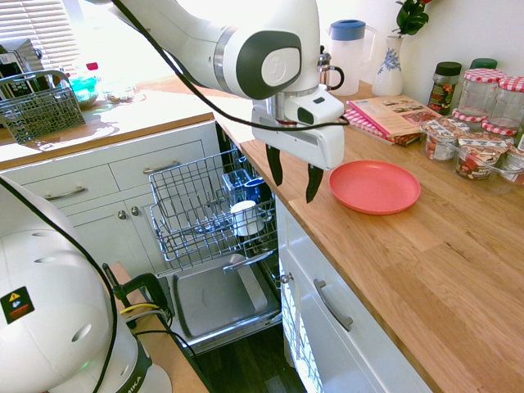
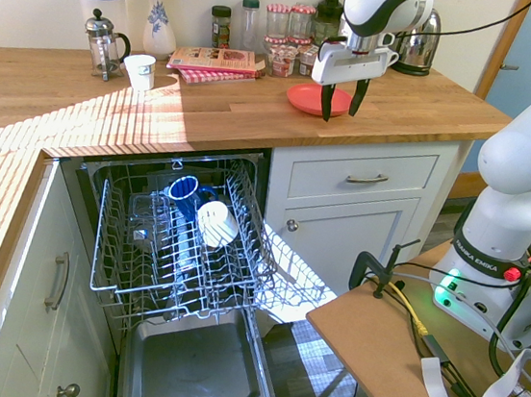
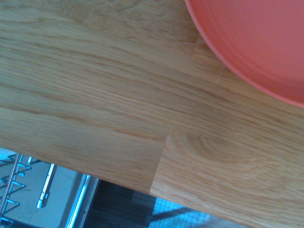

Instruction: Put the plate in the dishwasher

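At the near edge of the scene, the dishwasher (image 2: 178,275) stands open below the desk (image 1: 426,270), its steel inner door folded down and its grey wire rack (image 2: 178,236) pulled out. A blue mug (image 2: 185,190) and a white cup (image 2: 216,223) already sit in the rack, with free rows of tines around them. Above, the end effector (image 1: 293,173) hangs over the front strip of the desk, its two dark fingers spread apart and holding nothing. The plate (image 1: 375,187) lies flat on the wood just beside it, a little further in from the edge; the wrist view shows only its curved rim at one corner, so the tool is not yet centred on it. Behind the plate are a magazine (image 1: 393,115), several jars (image 1: 483,106), a vase (image 1: 390,65) and a jug (image 1: 350,45).

The step in hand looks like the approach for the pick. Next, the fingers probably need to straddle the plate's shallow rim, since a flat plate offers no other hold, then close and lift.
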Motion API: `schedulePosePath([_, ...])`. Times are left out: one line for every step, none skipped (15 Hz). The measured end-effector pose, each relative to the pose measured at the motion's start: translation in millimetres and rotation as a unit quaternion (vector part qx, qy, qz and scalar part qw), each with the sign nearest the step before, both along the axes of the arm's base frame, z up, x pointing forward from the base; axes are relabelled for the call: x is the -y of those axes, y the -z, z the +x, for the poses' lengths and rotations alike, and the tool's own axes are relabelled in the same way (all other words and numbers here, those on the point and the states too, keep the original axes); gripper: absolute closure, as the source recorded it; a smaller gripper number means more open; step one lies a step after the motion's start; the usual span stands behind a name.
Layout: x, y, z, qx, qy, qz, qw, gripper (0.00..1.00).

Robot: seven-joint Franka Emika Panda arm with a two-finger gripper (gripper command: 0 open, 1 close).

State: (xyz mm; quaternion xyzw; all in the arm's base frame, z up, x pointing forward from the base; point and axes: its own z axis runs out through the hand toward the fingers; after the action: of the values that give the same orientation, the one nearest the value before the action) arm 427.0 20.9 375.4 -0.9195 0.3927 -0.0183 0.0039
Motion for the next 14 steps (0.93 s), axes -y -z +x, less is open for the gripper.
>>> schedulePosePath([0.0, 0.5, 0.1, -0.001, 0.001, 0.001, 1.0, 0.0])
schedulePosePath([2.3, 0.8, 0.2, -0.001, 0.007, 0.007, 1.0, 0.0])
schedulePosePath([10.2, 0.7, 0.5, -0.001, 0.017, 0.016, 1.0, 0.0])
schedulePosePath([24.8, 0.5, 0.7, 0.0, 0.029, 0.025, 0.999, 0.0])
schedulePosePath([43.6, 0.7, 0.3, 0.002, 0.041, 0.034, 0.999, 0.0])
schedulePosePath([63.1, 1.0, 0.2, 0.008, 0.053, 0.042, 0.998, 0.0])
schedulePosePath([80.5, 2.2, 0.3, 0.016, 0.062, 0.049, 0.997, 0.0])
schedulePosePath([94.9, 4.7, 1.2, 0.027, 0.073, 0.059, 0.995, 0.0])
schedulePosePath([108.4, 9.0, 3.0, 0.039, 0.084, 0.07, 0.993, 0.0])
schedulePosePath([119.8, 15.0, 4.8, 0.047, 0.096, 0.078, 0.991, 0.0])
schedulePosePath([131.0, 21.3, 8.0, 0.056, 0.11, 0.088, 0.988, 0.0])
schedulePosePath([141.9, 26.7, 12.7, 0.066, 0.122, 0.098, 0.985, 0.0])
schedulePosePath([151.8, 30.2, 17.9, 0.074, 0.133, 0.111, 0.982, 0.0])
schedulePosePath([161.4, 31.4, 23.6, 0.084, 0.139, 0.126, 0.979, 0.0])
